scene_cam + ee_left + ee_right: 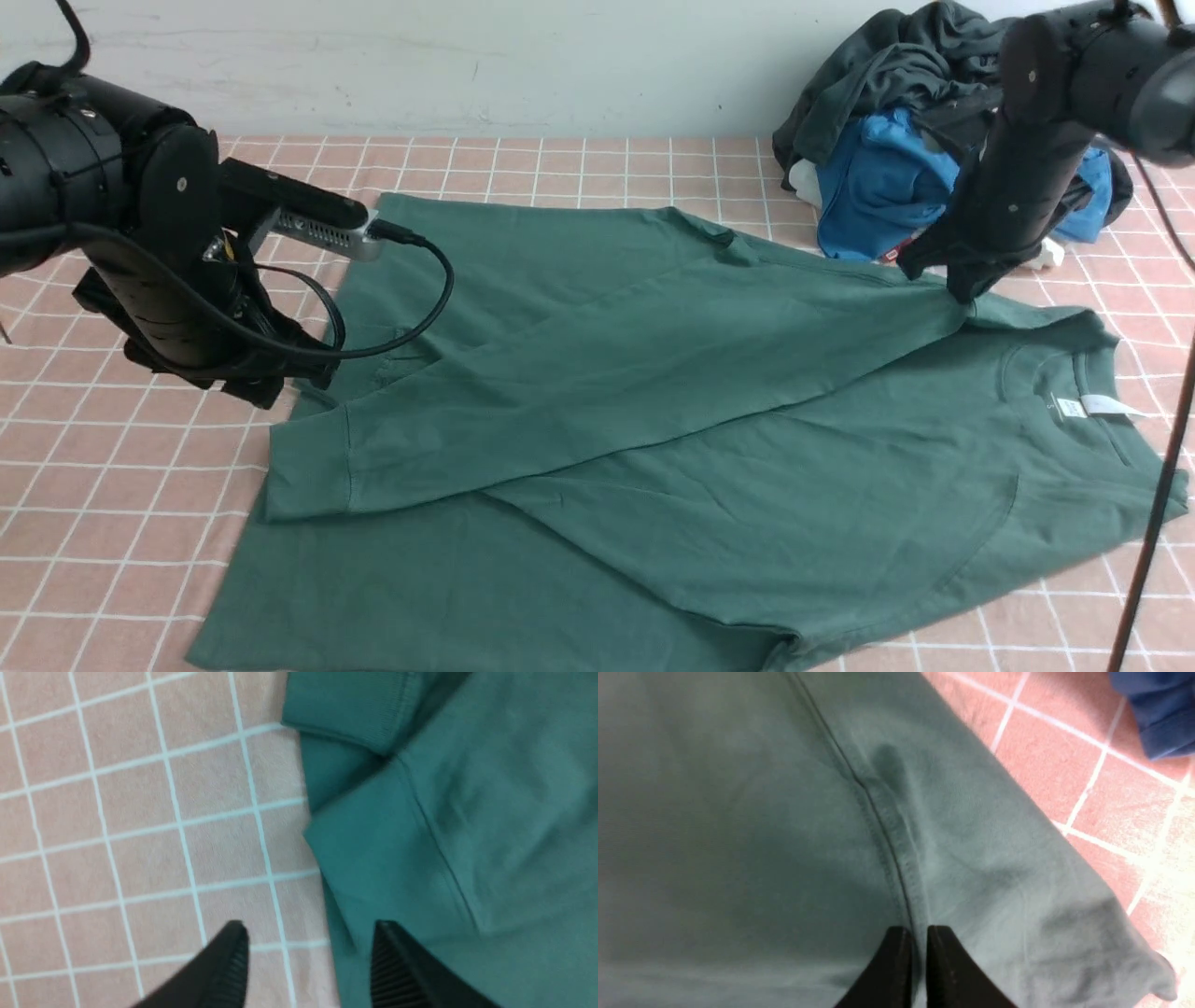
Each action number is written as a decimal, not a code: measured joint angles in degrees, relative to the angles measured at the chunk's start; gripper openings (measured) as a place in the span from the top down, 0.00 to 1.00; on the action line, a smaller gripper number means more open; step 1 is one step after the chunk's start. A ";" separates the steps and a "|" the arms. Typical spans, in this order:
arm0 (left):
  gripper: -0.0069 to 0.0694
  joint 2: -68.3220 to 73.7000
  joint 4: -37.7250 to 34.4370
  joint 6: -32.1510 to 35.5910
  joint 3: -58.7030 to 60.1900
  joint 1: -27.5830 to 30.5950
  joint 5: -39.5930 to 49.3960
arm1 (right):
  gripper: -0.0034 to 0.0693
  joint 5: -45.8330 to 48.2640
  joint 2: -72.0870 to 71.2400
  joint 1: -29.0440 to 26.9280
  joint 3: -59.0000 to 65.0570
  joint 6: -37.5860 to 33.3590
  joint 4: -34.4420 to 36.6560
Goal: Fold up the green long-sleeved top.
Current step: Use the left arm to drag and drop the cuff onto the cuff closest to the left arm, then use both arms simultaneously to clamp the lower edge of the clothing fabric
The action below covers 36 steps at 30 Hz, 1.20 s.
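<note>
The green long-sleeved top lies flat on the table, its neck with the white label to the right. One sleeve is folded across the body, its cuff at the left. My left gripper is open and empty just above the top's left edge. In the left wrist view one finger is over the cloth-covered table and the other over the green fabric. My right gripper is shut on the top at the far shoulder seam and pinches a fold of fabric.
A pile of clothes sits at the back right, with a bright blue garment under a dark charcoal-grey garment. The table has a pink checked cloth. A black cable hangs at the right edge.
</note>
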 joint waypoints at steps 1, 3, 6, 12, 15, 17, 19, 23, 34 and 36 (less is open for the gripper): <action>0.37 -1.22 -0.03 0.29 0.64 -0.71 0.00 | 0.86 0.02 -1.69 0.00 0.00 0.21 0.82; 0.33 -3.04 0.03 1.14 2.10 -2.05 0.00 | 0.83 0.02 -3.97 0.00 0.08 0.55 2.00; 0.30 -6.54 0.59 2.97 6.06 -4.67 -0.32 | 0.77 0.26 -9.23 0.00 0.08 1.19 4.44; 0.29 -8.14 1.52 16.14 20.84 -8.95 -5.20 | 0.71 0.47 -19.71 0.21 7.17 -1.20 13.60; 0.29 -7.61 3.34 25.32 25.81 -9.00 -9.05 | 0.71 0.62 -23.85 1.55 14.53 -4.97 18.35; 0.29 -6.98 4.32 29.77 27.27 -9.00 -10.57 | 0.71 0.48 -26.29 2.96 18.90 -6.68 20.42; 0.29 -5.68 4.69 37.00 28.03 -9.00 -11.41 | 0.71 -1.70 -29.56 5.43 24.81 -8.63 22.12; 0.29 -2.03 4.96 48.79 28.19 -9.00 -12.59 | 0.71 -6.62 -33.76 8.71 33.22 -9.98 22.63; 0.72 -0.37 3.80 54.16 27.67 -9.49 -10.35 | 0.71 -10.26 -36.89 11.14 38.44 -14.50 22.63; 0.85 -1.60 4.34 51.53 27.82 -9.49 -12.03 | 0.71 -10.85 -38.30 11.14 38.44 -15.45 22.63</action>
